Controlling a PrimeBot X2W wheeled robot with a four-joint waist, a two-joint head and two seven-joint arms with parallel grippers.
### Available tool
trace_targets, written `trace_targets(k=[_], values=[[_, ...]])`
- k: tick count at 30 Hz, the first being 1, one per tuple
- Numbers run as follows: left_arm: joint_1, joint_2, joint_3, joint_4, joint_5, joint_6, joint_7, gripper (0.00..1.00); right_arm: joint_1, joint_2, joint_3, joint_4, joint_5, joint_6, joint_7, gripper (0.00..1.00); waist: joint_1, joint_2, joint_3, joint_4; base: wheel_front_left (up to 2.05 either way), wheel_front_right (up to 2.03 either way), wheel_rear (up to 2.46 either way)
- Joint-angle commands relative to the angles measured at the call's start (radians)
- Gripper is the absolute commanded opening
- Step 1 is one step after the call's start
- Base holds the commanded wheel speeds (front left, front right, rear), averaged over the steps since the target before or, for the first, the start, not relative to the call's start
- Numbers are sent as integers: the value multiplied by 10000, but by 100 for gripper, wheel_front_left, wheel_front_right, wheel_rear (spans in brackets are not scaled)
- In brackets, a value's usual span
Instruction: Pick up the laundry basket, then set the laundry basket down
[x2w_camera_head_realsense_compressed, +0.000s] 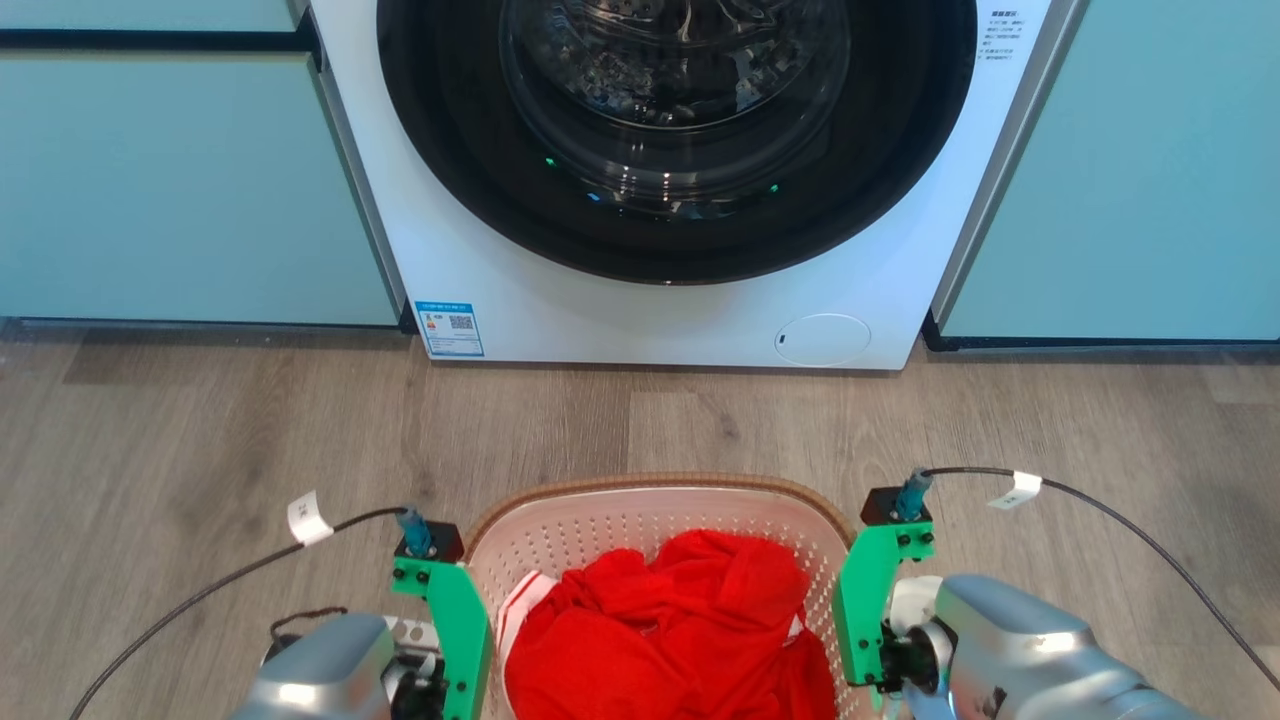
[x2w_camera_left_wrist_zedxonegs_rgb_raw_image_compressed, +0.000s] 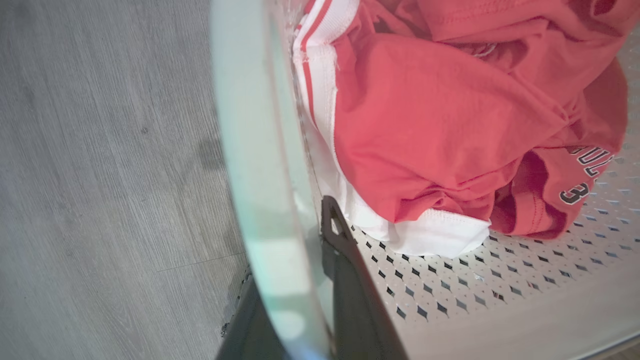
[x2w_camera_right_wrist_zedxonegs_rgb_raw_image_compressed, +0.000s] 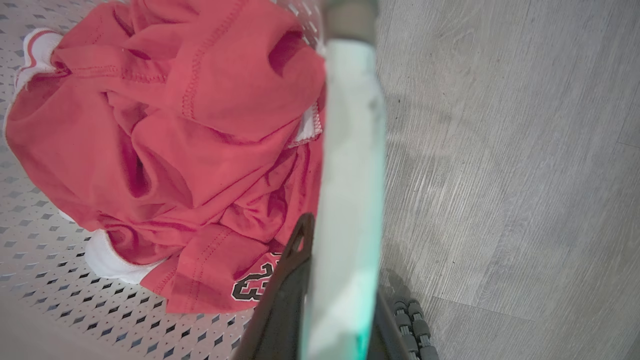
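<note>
Gripping the laundry basket (x2w_camera_head_realsense_compressed: 600, 535) on both sides. Our left end effector (x2w_camera_left_wrist_zedxonegs_rgb_raw_image_compressed: 292, 250) is narrow and pinches the left wall, one finger inside and one outside. Our right end effector (x2w_camera_right_wrist_zedxonegs_rgb_raw_image_compressed: 345, 265) does the same on the right wall. The basket sits between them, with the red and white clothes (x2w_camera_head_realsense_compressed: 680, 620) just inboard of the inner fingers. The washing machine (x2w_camera_head_realsense_compressed: 660, 200) is ahead of both, well apart. We can't tell whether the basket touches the floor (x2w_camera_head_realsense_compressed: 200, 430).

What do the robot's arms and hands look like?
The left arm and right arm are smooth, rounded and silvery-grey. Each wrist carries a bright green bracket topped by a blue plug, with a thin black cable wearing a white tag. The left hand and right hand have long dark fingers with a triangle hole near the tip.
</note>
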Motion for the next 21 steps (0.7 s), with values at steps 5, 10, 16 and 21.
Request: trace_targets(k=[5, 10, 16, 21], values=[[-757, 87, 43, -84, 48, -75, -6, 0, -669, 212, 28, -231, 92, 77, -179, 0, 0, 0, -20, -2, 0, 0, 0], [-796, 57, 36, -81, 9, -75, -2, 0, -686, 212, 62, -245, 144, 77, -167, 0, 0, 0, -27, 35, 0, 0, 0], [-818, 58, 30, -81, 18, -75, -41, 0, -708, 212, 95, -233, 157, 77, -195, 0, 0, 0, 51, 44, 0, 0, 0], [-823, 60, 26, -69, 33, -75, -109, 0, -738, 212, 117, -203, 153, 77, -234, 0, 0, 0, 233, 27, 0, 0, 0]])
